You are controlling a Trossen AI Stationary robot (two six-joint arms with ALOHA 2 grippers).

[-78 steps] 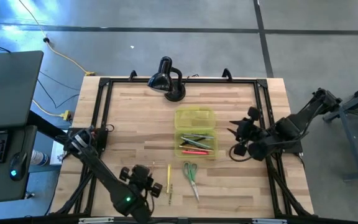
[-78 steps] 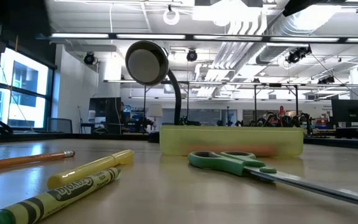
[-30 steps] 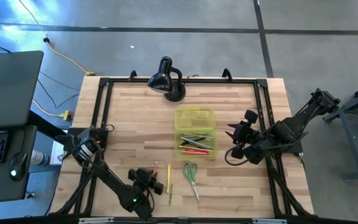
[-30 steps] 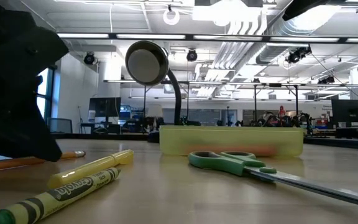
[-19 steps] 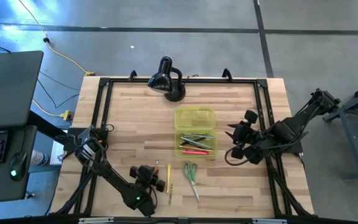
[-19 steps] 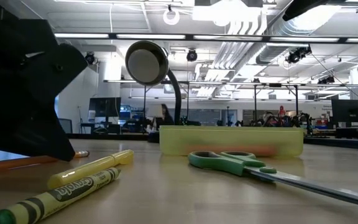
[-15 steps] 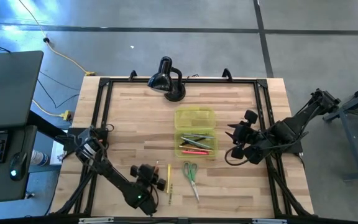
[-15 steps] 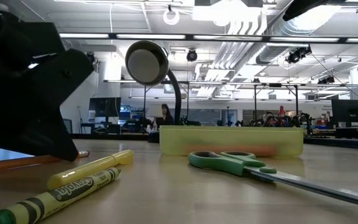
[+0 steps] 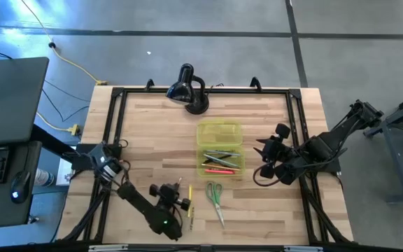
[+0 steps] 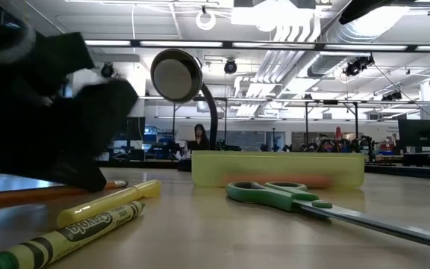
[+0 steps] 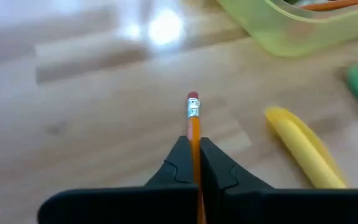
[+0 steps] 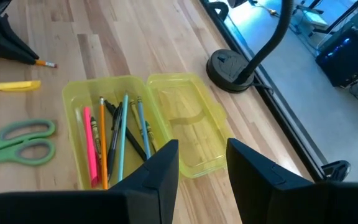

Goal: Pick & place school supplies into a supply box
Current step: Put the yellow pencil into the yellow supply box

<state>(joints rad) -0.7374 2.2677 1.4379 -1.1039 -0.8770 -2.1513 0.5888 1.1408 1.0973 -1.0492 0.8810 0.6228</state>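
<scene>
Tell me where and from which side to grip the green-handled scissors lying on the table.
Grip the scissors from straight above, at the neck where the green handles meet the blades. They lie flat on the table, handles toward the supply box, so fingers should close across that narrow part.

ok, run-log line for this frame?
left pincer: shut on orange pencil | right pincer: open, beside supply box | scissors, yellow marker: on table

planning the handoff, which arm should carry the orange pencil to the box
Left. The left gripper is shut on the orange pencil; the right gripper waits open beside the supply box.
</scene>
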